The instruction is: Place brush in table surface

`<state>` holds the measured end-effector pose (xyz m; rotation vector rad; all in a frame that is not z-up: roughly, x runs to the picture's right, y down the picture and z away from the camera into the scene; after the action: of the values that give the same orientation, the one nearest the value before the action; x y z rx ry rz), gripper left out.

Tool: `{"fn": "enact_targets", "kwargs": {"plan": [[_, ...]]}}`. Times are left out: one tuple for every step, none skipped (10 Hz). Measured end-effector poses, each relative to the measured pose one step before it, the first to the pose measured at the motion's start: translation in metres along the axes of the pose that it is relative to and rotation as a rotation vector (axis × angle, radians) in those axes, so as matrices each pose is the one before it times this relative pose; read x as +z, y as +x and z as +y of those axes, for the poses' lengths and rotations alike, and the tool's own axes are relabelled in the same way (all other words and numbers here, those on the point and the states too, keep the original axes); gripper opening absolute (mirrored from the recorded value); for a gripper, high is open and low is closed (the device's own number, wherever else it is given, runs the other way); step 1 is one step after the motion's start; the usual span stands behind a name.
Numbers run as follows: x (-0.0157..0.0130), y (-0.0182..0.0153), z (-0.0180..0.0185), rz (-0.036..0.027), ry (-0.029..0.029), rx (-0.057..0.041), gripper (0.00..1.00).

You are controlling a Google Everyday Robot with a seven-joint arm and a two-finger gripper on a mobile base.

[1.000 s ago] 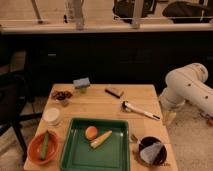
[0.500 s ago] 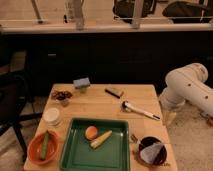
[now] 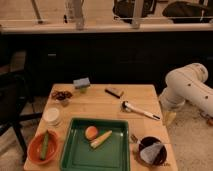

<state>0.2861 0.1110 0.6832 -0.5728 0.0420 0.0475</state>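
Observation:
The brush (image 3: 141, 110) lies flat on the light wooden table surface (image 3: 100, 107), right of centre, with its dark round head to the left and its white handle running toward the right edge. My white arm (image 3: 189, 88) stands just off the table's right side. The gripper (image 3: 169, 117) hangs well above the table's right edge, a short way right of the brush's handle tip and apart from it.
A green tray (image 3: 75, 150) at the front holds an orange fruit (image 3: 91, 132) and a yellow piece (image 3: 101, 139). Around it are an orange bowl (image 3: 34, 152), a white cup (image 3: 51, 116), a small bowl of dark bits (image 3: 61, 95), a blue sponge (image 3: 81, 82), a dark brown block (image 3: 114, 92) and a dark bowl (image 3: 152, 150).

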Motion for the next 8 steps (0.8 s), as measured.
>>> {"fn": "enact_targets", "kwargs": {"plan": [[0.00005,0.00000,0.00003,-0.00004,-0.00010,0.00004,0.80],[-0.00002,-0.00002,-0.00001,0.00001,0.00001,-0.00004,0.80],[-0.00027,0.00030,-0.00008,-0.00107,0.00076,0.00152,0.80],[-0.00110,0.00032,-0.00082,-0.00102,0.00524,-0.00245,0.80],[-0.00142,-0.00245,-0.00401,0.00390,0.01240,-0.01306,0.80],[-0.00027,-0.00921,-0.00372,-0.00250,0.00786,-0.01691,0.80],[0.00021,-0.02075,-0.00854,0.00309,0.01764,-0.02437,0.80],[0.00016,-0.01196,-0.00517,0.00237,0.01040,-0.01392,0.80]]}}
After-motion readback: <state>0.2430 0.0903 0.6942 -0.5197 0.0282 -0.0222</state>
